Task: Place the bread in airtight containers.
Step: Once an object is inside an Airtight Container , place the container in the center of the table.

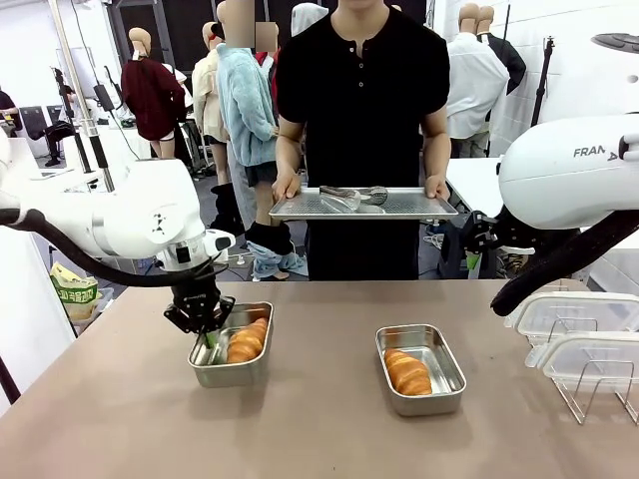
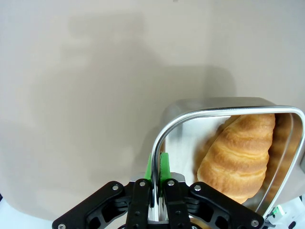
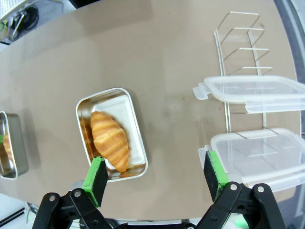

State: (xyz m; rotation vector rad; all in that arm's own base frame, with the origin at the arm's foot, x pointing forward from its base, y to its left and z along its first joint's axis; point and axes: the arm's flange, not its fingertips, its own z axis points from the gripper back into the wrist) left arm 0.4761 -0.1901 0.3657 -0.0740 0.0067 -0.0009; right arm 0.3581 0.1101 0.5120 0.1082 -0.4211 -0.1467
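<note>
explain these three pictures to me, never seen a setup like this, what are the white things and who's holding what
The white things are two robot arms at a table, each ending in a two-finger gripper with green pads. The wide picture looks across the table at a person holding a steel tray with tongs on it. The other two pictures come from cameras on the arms' wrists. On the table stand two steel pans with one bread roll each: the left pan with the left roll, the right pan with the right roll. Two clear lids rest on a wire rack. The left gripper is shut on the left pan's rim. The right gripper is open, holding nothing.
</note>
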